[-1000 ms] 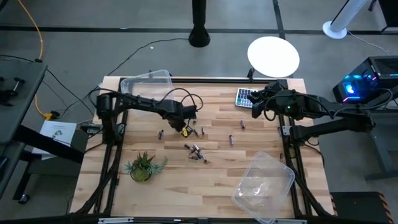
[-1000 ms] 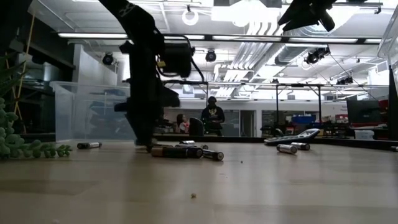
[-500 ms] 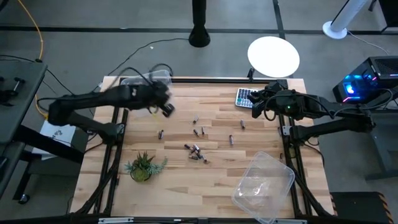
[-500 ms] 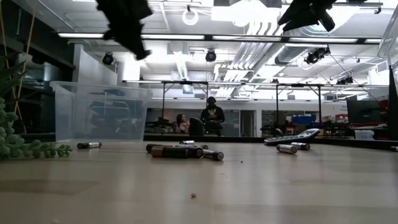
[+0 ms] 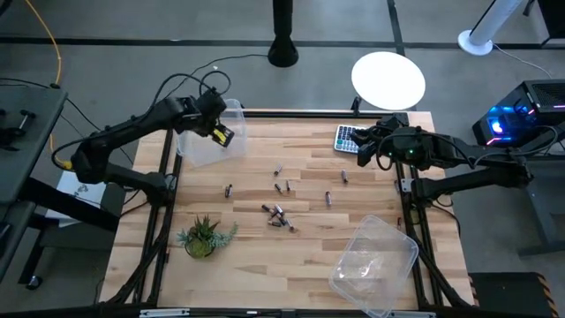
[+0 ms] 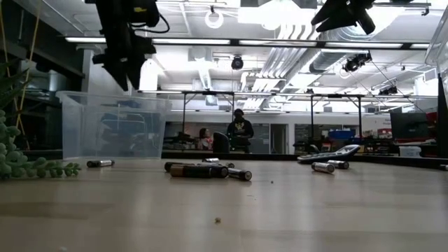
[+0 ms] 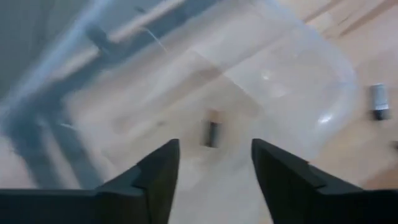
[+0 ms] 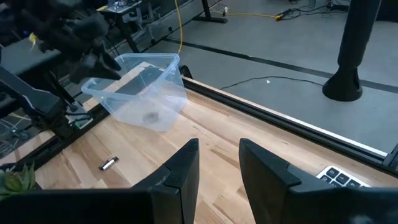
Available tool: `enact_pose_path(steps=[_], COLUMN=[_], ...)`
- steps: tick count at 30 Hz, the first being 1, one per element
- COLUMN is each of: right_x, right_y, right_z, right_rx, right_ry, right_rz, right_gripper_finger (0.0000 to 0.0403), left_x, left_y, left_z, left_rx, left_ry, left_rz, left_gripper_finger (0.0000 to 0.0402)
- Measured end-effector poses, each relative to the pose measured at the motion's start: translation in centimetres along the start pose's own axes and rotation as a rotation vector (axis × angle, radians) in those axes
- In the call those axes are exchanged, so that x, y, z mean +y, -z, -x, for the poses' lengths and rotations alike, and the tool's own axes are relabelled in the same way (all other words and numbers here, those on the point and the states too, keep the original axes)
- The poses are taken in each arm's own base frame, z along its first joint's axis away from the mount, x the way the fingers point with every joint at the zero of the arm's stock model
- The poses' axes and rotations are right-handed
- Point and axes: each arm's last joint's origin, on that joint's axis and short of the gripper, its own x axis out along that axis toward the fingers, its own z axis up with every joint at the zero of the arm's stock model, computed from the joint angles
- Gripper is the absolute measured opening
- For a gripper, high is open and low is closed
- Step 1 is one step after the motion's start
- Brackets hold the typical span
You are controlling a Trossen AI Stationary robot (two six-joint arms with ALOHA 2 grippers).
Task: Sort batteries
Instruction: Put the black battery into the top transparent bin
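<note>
- Batteries (image 5: 279,213): most lie loose on the wooden table (image 5: 353,190), scattered across its middle. A tight cluster sits near the centre, with single cells spread around it, one (image 5: 229,190) toward the left arm's side and one (image 5: 344,177) toward the right arm's side.
- One battery (image 7: 212,133) lies inside the clear plastic bin (image 5: 210,132) at the table's far left corner; the left wrist view shows it resting on the bin floor.
- Low view: the central cluster (image 6: 199,170) lies flat on the tabletop, one cell (image 6: 100,163) lies apart in front of the bin (image 6: 112,126), and two more (image 6: 329,166) lie near the calculator (image 6: 329,154).
- Left gripper (image 5: 219,132): raised over the clear plastic bin, clear of the tabletop. Its fingers (image 7: 158,168) stand spread apart with nothing between them.
- Right gripper (image 5: 364,146): waiting above the far right part of the table, just beside the calculator (image 5: 346,139). Fingers (image 8: 180,171) parted by a narrow gap, nothing held.
- A second clear container (image 5: 375,261) lies tilted at the near right of the table, partly over the edge.
- A small green plant (image 5: 203,235) stands at the near left of the table.
- A person (image 6: 239,131) shows in the room beyond the table, in the low view.
</note>
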Motion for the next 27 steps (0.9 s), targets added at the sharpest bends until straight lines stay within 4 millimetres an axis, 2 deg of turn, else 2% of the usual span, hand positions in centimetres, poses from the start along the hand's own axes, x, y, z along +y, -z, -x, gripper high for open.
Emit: enact_pose_path(steps=[3, 6, 9, 12, 14, 17, 20, 23, 27], right_x=[0.0, 0.0, 0.0, 0.0, 0.1, 0.1, 0.1, 0.1, 0.1], right_y=[0.0, 0.0, 0.1, 0.1, 0.1, 0.1, 0.1, 0.1, 0.2], right_z=[0.0, 0.0, 0.0, 0.0, 0.0, 0.0, 0.0, 0.0, -0.1], right_rx=[0.0, 0.001, 0.01, 0.022, 0.027, 0.031, 0.03, 0.028, 0.027], right_ry=[0.0, -0.001, -0.006, -0.02, -0.029, -0.034, -0.034, -0.031, -0.021], right_rz=[0.0, 0.0, 0.003, 0.004, 0.004, 0.003, 0.004, 0.004, 0.006], right_gripper_finger=[0.0108, 0.0108, 0.0108, 0.0108, 0.0108, 0.0108, 0.0108, 0.0108, 0.0108], left_x=[-0.9, -2.6, -4.9, -6.8, -7.9, -9.3, -9.8, -9.9, -10.0], left_y=[0.5, 1.8, 4.3, 7.5, 9.9, 13.3, 15.6, 16.1, 15.5], left_z=[1.0, 3.3, 4.9, 4.8, 4.0, 1.8, -0.8, -3.0, -5.2], left_rx=[-0.012, -0.082, -0.118, -0.039, 0.051, 0.194, 0.27, 0.275, 0.222], left_ry=[0.113, 0.219, 0.318, 0.342, 0.328, 0.24, 0.106, 0.002, -0.088], left_rz=[0.02, -0.03, -0.079, -0.035, 0.035, 0.142, 0.234, 0.312, 0.365], left_gripper_finger=[0.0225, 0.0227, 0.0227, 0.0227, 0.0227, 0.0227, 0.0227, 0.0227, 0.0227])
